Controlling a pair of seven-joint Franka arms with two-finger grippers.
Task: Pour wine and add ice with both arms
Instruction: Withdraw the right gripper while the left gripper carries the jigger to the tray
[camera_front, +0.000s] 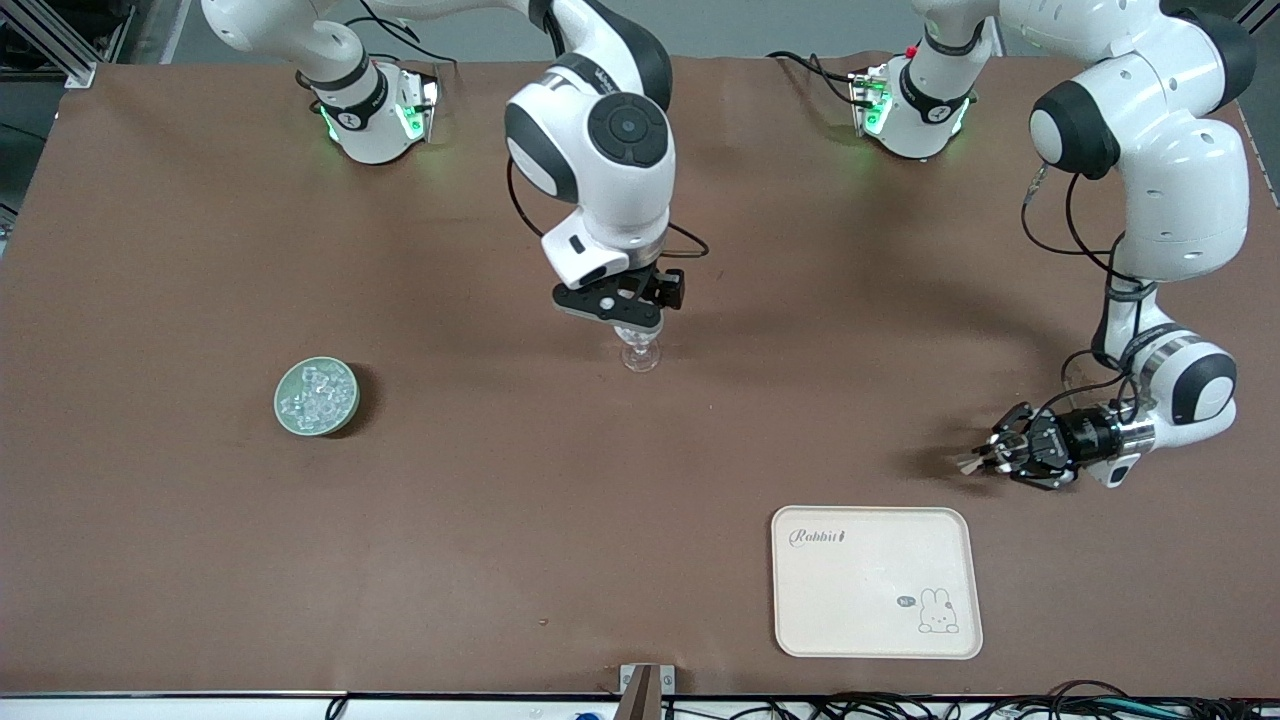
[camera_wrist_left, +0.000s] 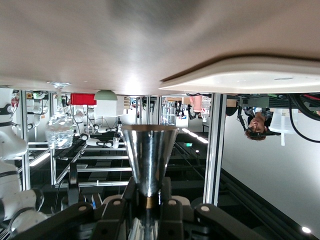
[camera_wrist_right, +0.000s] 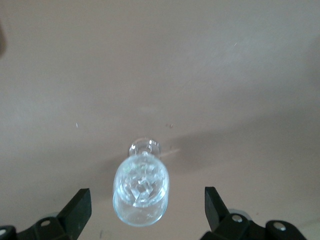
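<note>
Nearest the camera lies the cream rabbit tray (camera_front: 875, 582) on the brown counter (camera_front: 500, 560), bare. Just above it the left pincer (camera_front: 985, 460) hangs level, pinching the metal jigger (camera_wrist_left: 149, 162) at its waist; whether wine remains inside cannot be told. Toward the right arm's end sits the green dish (camera_front: 316, 397) of ice cubes (camera_front: 314, 392). Farther on, the right pincer (camera_front: 625, 330) hovers spread directly over the stemmed glass (camera_wrist_right: 141, 189), which holds ice. Icing looks done; pouring is unclear.
</note>
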